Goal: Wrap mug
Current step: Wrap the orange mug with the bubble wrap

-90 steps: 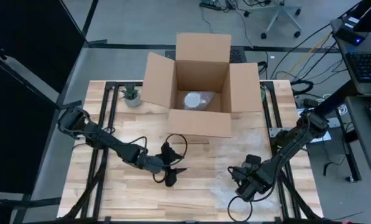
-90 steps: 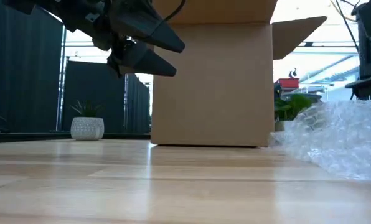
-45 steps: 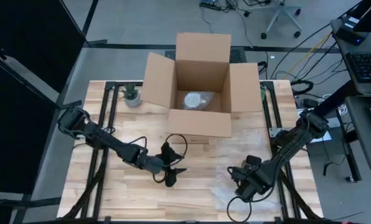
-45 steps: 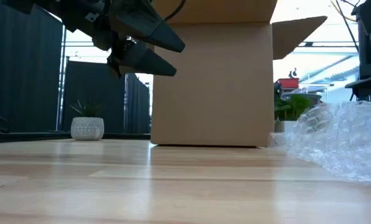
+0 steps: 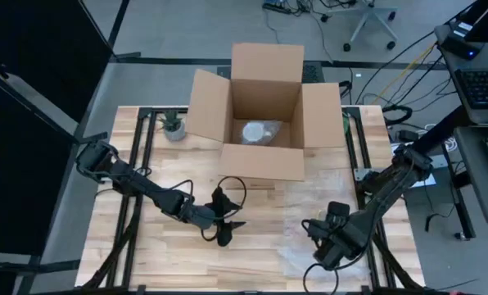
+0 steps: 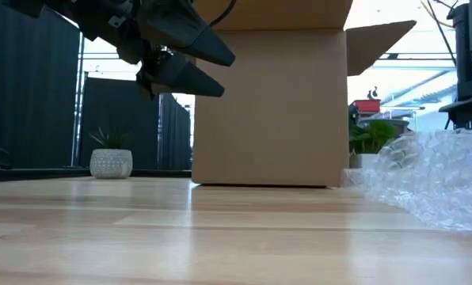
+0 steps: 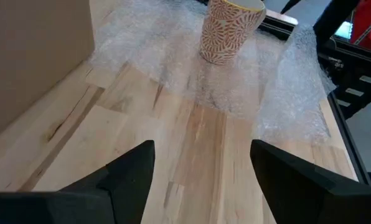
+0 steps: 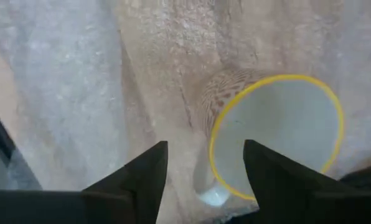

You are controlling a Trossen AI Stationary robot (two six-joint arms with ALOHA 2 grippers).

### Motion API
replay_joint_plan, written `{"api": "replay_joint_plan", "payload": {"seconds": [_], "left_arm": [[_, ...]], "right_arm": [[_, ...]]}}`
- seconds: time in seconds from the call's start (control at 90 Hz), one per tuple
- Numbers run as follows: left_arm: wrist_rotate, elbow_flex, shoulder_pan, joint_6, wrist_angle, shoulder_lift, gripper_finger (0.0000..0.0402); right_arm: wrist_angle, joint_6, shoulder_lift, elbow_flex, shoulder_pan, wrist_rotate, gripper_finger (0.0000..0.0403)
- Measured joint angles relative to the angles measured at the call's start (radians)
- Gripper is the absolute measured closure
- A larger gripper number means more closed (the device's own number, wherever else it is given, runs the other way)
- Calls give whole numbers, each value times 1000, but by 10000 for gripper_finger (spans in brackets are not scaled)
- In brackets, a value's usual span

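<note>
Far left on the counter (image 5: 146,254): a small potted plant (image 5: 173,124), untouched. Next along, left gripper (image 5: 228,226) hanging over bare wood in front of the cardboard box (image 5: 264,106), jaws spread and holding nothing, angled toward the wrap. Inside the box, a pale bubble-wrapped bundle (image 5: 256,133). Further right, the sheet of bubble wrap (image 7: 173,43) spread flat, with the mug (image 7: 229,28) standing upright on it, patterned wall and yellow rim. Directly above the mug, right gripper (image 8: 204,168), jaws spread, one to each side of the rim, nothing pinched yet.

Step in hand, by the look of it: the opening of the wrap, mug placed and no fold made. Next move probably a grip on a sheet edge to draw it over the mug, or a grip on the mug to tip it for rolling.

Mug hidden under the right arm from above; seen plainly only by the two wrist cameras. Low view (image 6: 426,182): the crumpled height of the wrap, and the left jaws raised clear of the wood.
</note>
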Motion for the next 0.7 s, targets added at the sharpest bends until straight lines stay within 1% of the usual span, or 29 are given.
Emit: {"api": "replay_joint_plan", "payload": {"seconds": [0.189,0.367,0.7], "left_arm": [[0,0,0,0,0,0,149],[0,0,0,0,0,0,149],[1,0,0,-1,-1,0,149]], "right_arm": [[-67,56,-1,91,50,2,208],[-100,158,0,134,127,4,209],[28,481,0,154,308,-26,209]]}}
